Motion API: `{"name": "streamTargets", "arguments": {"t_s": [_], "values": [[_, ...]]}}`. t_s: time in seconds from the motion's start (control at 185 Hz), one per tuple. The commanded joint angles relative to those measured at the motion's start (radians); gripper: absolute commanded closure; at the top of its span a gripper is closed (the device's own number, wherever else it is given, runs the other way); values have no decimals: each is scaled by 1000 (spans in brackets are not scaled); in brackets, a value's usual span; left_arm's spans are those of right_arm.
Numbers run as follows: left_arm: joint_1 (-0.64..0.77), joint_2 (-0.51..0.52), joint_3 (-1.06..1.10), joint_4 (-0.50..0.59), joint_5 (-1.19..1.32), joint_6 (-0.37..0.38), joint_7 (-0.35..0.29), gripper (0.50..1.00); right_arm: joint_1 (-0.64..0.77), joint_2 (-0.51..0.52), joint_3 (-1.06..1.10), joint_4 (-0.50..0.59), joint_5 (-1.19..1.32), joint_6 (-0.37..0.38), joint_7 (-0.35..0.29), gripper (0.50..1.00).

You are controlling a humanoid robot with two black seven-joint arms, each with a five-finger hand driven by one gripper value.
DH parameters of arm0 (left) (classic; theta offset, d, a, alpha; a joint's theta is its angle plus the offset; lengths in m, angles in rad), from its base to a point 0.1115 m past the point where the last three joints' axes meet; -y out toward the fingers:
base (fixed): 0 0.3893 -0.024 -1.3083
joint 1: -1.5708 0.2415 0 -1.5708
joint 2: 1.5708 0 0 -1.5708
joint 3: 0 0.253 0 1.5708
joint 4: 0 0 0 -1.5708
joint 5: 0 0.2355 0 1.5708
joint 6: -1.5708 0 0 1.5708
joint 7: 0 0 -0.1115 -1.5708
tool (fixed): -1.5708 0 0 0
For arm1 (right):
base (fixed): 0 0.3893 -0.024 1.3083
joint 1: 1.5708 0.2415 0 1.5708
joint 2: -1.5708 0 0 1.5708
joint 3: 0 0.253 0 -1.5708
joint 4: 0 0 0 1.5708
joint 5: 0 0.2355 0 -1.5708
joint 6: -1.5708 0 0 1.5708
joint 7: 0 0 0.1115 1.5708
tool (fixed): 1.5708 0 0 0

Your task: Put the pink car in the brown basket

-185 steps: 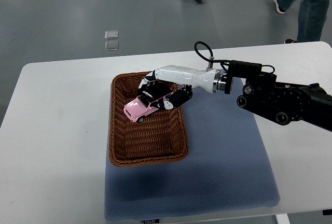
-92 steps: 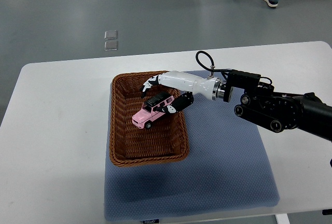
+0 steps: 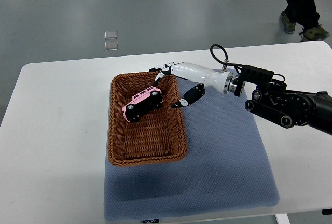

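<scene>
The pink car [image 3: 141, 103] lies tipped on its side inside the brown wicker basket [image 3: 120, 150], toward the basket's far half, wheels showing. My right hand [image 3: 171, 85] hovers over the basket's far right corner, a little to the right of the car and not touching it. Its fingers [image 3: 160, 71] are spread and hold nothing. The white forearm [image 3: 199, 74] runs back to the black arm at the right edge. The left arm is out of sight.
The basket rests on the left part of a blue-grey mat [image 3: 223, 162] on a white table [image 3: 52, 146]. A person's legs [image 3: 301, 3] stand on the floor beyond the table's far right corner.
The right hand has let go of the pink car and drawn back to the right. The car dropped and rolled onto its side in the basket.
</scene>
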State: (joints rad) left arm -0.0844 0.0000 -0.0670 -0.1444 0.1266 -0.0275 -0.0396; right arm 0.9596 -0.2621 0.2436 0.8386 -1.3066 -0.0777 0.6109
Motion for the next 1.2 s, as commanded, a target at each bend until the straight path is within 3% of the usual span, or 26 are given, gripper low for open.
{"name": "streamTargets", "arguments": {"t_s": [0.0,0.319,0.72,0.79,1.196], "values": [[0,0,0,-1,-1,0,0,500,-12,-14,71,-3,67,12,0,587],[0,0,0,-4,2,-2,0,500,-119,-150,141,-24,585,50,0,587],[-1,0,0,-4,2,-2,0,500,-200,-247,140,-50,1018,72,0,587],[0,0,0,-4,2,-2,-2,500,-205,-261,140,-50,1096,82,-34,587],[-1,0,-2,-6,2,-3,-3,500,-226,-241,163,-52,1169,76,-53,587]]}}
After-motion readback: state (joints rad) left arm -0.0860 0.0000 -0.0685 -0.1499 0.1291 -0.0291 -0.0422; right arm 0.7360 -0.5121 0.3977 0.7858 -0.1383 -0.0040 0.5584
